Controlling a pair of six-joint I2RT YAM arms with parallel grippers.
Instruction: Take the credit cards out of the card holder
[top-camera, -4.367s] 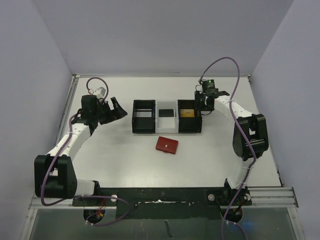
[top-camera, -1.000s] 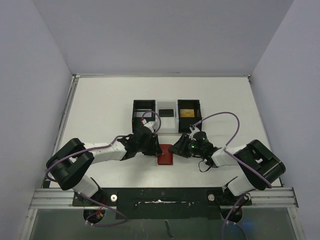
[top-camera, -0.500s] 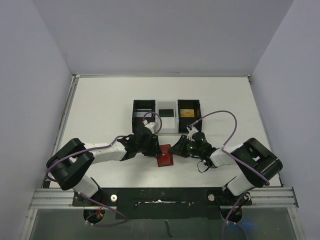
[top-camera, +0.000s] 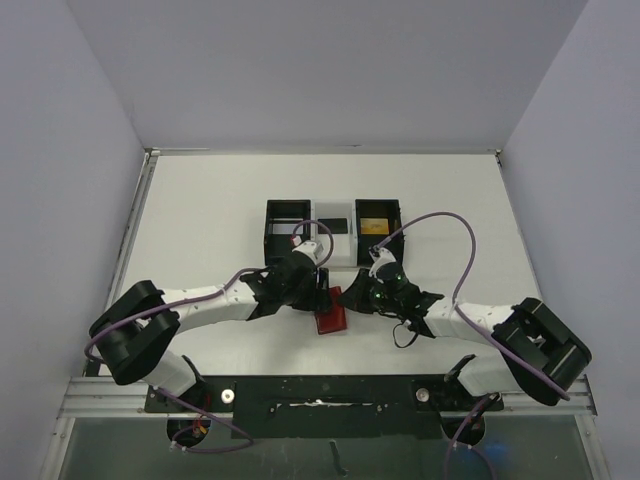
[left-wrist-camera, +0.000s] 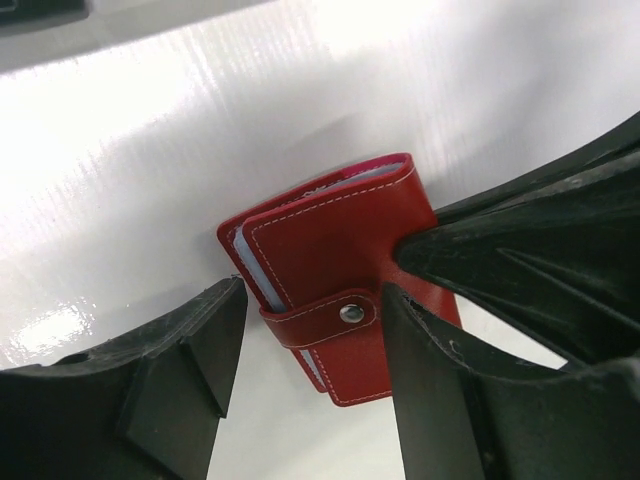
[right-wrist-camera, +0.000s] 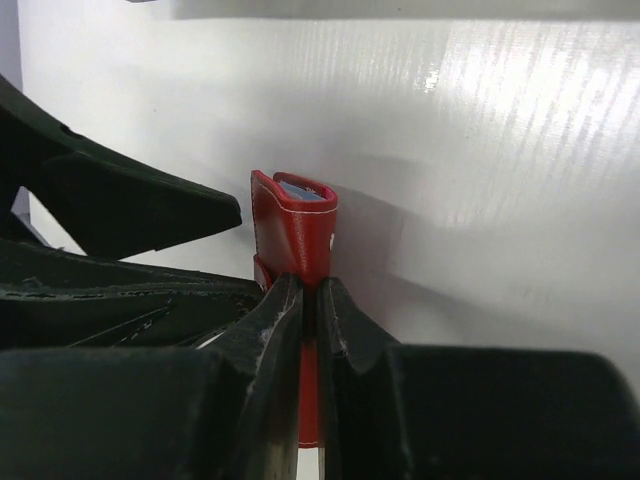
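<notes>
wallet sits on the table near the front edge, between the two arms and just in front of the tray. it is closed, with the strap snapped over the cover. pale blue-grey edges show at its open side; cannot tell lining from cards.

right gripper: jaws pinched together on one edge of the wallet, red leather clamped between the fingertips. in the right wrist view the wallet stands on edge, tilted up off the table.

left gripper: jaws apart, one finger on each side of the strap end. cannot tell if they touch it.

tray: gold card lies in the right black bin, dark card in the white middle one.
</notes>
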